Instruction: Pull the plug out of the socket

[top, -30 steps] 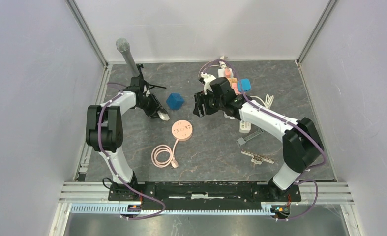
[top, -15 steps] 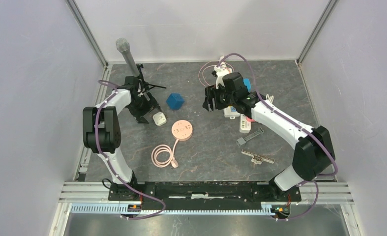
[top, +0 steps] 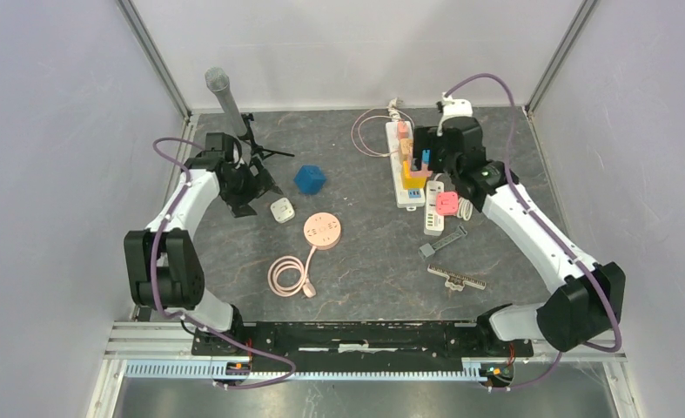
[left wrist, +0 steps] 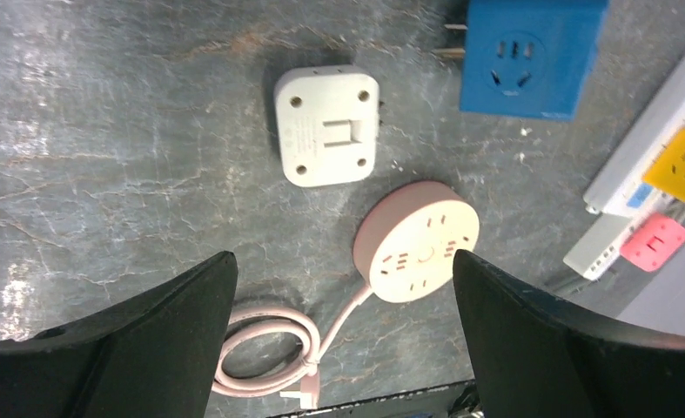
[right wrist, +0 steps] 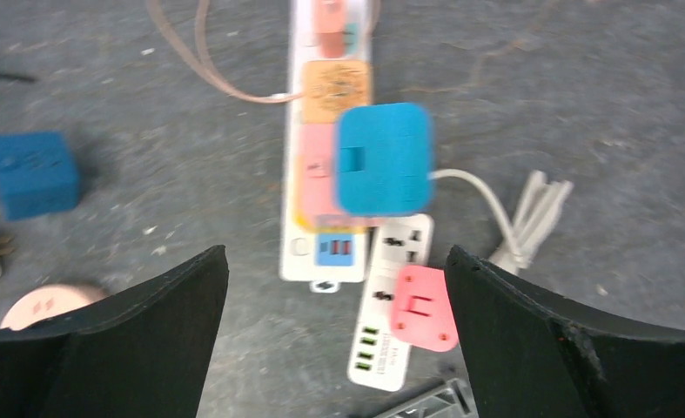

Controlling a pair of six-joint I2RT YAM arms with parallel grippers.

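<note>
At the far left a grey microphone on a black stand [top: 225,96] rises by the back corner, close to the pale enclosure wall [top: 60,174]. In the top view the stand's feet are partly hidden by the left arm. The left tool [left wrist: 343,259] hangs over the dark stone-patterned surface [top: 373,261] with its black fingers [left wrist: 147,331] spread wide and nothing between them.

Just beyond it the white square plug [left wrist: 326,127] lies flat on the surface, free of any socket. Its prongs cannot be made out. Beside it sits a dark blue cube adapter [left wrist: 530,57], cut off by the top of the wrist picture. Nearer the arms are a round pink socket disc [left wrist: 417,252] and its looped pink cord [left wrist: 265,353].

A stretch of bare surface separates the disc from the long white power strip [right wrist: 299,252], which carries pink and orange plugs. Over it the right tool [right wrist: 336,252] is fully open and gripping nothing. A bright blue rounded plug [right wrist: 384,159] shows blurred above the strip. Whether it is seated I cannot tell.

A shorter white strip [right wrist: 389,348] lies against the long one and holds a pink square plug [right wrist: 421,306]. A white cable [right wrist: 530,209] bunches to its right, and grey comb-like pieces [top: 457,279] lie nearer the front. The right wall stands well apart from these.
</note>
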